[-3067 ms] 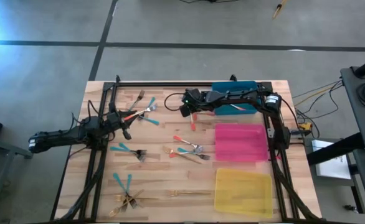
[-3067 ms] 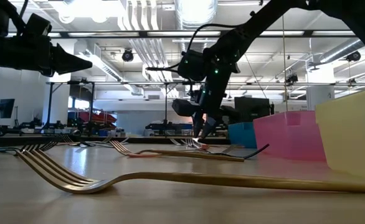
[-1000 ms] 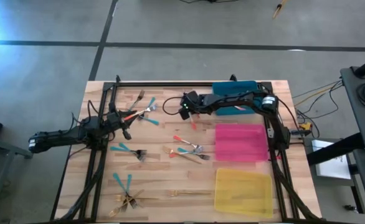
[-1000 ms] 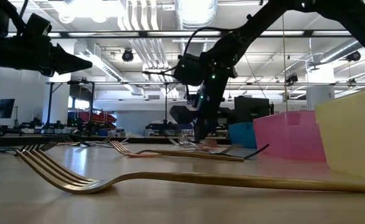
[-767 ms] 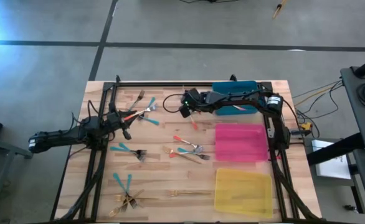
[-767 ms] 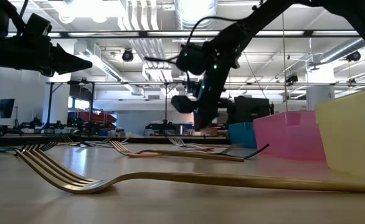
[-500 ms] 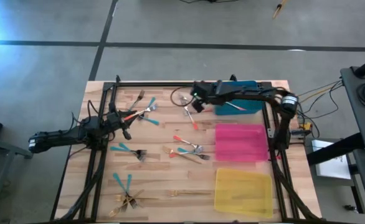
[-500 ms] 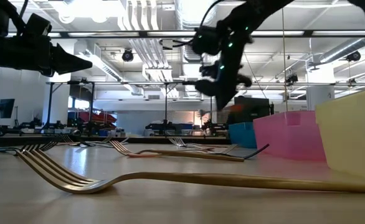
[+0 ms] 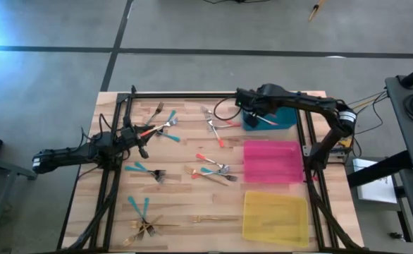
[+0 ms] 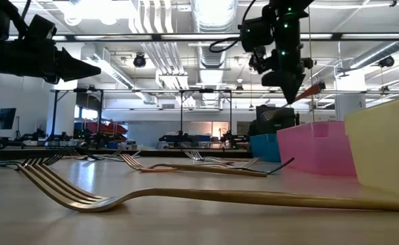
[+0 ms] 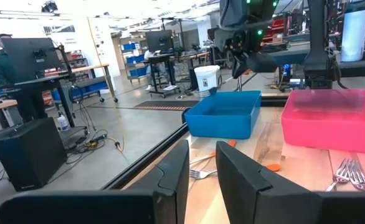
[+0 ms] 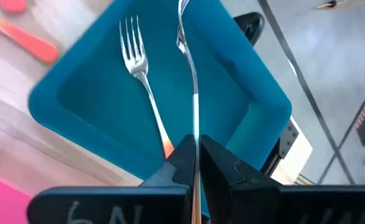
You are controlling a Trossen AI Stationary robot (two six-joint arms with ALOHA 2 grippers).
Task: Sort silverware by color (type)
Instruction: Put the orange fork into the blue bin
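Note:
My right gripper (image 9: 254,113) is raised over the left end of the blue tray (image 9: 282,121) and is shut on a red-handled silver fork (image 12: 195,93). A second red-handled fork (image 12: 142,81) lies flat on the tray's floor. My left gripper (image 9: 140,138) hovers at the table's left, open and empty, beside a pile of teal- and red-handled forks (image 9: 161,124). More forks lie loose on the wood: a few near the far middle (image 9: 214,127), a teal pair (image 9: 147,171), a mixed pile at the centre (image 9: 213,171), and gold and teal forks near the front (image 9: 144,220). My right gripper pinches the fork between its two fingers on the white part of the handle. The shaft and tines run out ahead of the fingertips. The orange handle end (image 10: 313,88) sticks out on the other side, tilted upward. The fork is lifted clear, above the blue tray.
A pink tray (image 9: 271,161) and a yellow tray (image 9: 275,215) stand in a row toward the near edge on the table's right, below the blue one. A black frame rail runs along the table's far edge and sides. A gold fork (image 10: 206,197) lies close to the low camera.
My right gripper has risen from the table by the far-middle forks and gone toward the table's right edge. It now stands high over the blue tray's left end with the red-handled fork, which is lifted clear of the wood.

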